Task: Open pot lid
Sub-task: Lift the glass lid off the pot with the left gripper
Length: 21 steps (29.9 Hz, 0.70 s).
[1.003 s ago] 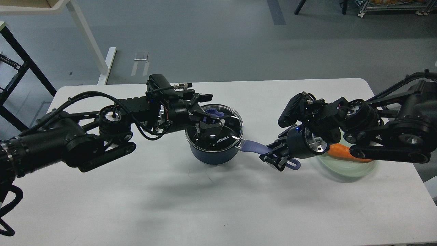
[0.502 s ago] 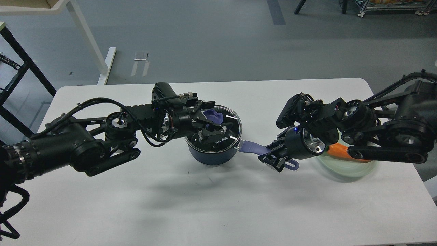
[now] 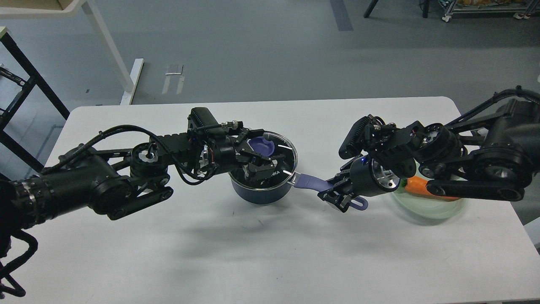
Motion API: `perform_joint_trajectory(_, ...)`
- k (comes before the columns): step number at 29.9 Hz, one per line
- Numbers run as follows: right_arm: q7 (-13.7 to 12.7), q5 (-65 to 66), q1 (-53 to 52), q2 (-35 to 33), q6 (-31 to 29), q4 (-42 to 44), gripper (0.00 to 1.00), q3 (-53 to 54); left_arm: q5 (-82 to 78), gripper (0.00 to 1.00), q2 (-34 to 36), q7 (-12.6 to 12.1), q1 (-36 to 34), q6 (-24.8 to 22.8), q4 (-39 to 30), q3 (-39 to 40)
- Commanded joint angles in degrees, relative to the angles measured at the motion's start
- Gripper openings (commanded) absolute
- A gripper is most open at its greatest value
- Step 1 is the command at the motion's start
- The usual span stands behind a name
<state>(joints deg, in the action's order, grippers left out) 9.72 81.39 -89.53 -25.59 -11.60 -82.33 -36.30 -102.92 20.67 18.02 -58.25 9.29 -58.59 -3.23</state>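
Note:
The dark-blue pot (image 3: 261, 195) stands mid-table with the clear glass lid (image 3: 283, 159) lying on it, "KONKA" lettering partly hidden. My left gripper (image 3: 262, 151) is low over the lid, its fingers spread on either side of the purple-blue knob (image 3: 262, 145); I see no clamping. My right gripper (image 3: 337, 195) is shut on the pot's lavender handle (image 3: 310, 182), near the end with the hole (image 3: 361, 204).
A pale green plate (image 3: 426, 212) with an orange carrot-like piece (image 3: 422, 185) lies under my right arm. The white table (image 3: 270, 253) has its near edge below and its far edge behind the pot. Table legs and a frame stand at the far left.
My left gripper has come down, closer around the knob. The right gripper and the pot have shifted a little to the left.

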Motion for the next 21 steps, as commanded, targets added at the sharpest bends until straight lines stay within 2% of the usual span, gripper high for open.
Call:
perform_joint_trajectory(1, 0.03, 0.00, 0.06, 0.10, 0.00, -0.03, 0.11, -0.08, -0.09, 0.75, 0.07, 0.08, -0.02, 0.03, -0.03, 0.07)
perform_joint_trajectory(6, 0.03, 0.00, 0.06, 0.10, 0.00, -0.03, 0.11, 0.01, -0.09, 0.52, 0.07, -0.36, 0.15, -0.06, 0.15, -0.02)
perform_joint_trajectory(9, 0.03, 0.00, 0.06, 0.10, 0.00, 0.06, 0.11, -0.08, 0.18, 0.43, 0.25, -0.09, 0.07, -0.15, 0.15, 0.07)
perform_joint_trajectory(15, 0.03, 0.00, 0.06, -0.07, 0.00, -0.03, 0.11, -0.08, 0.53, 0.41, 2.09, 0.26, -0.72, -0.15, -0.73, 0.24)
perform_joint_trajectory(21, 0.03, -0.09, 0.23, -0.51, 0.00, -0.03, 0.11, -0.17, 2.54, 0.41, 8.68, 2.10, -3.01, -0.41, -2.93, 0.33)
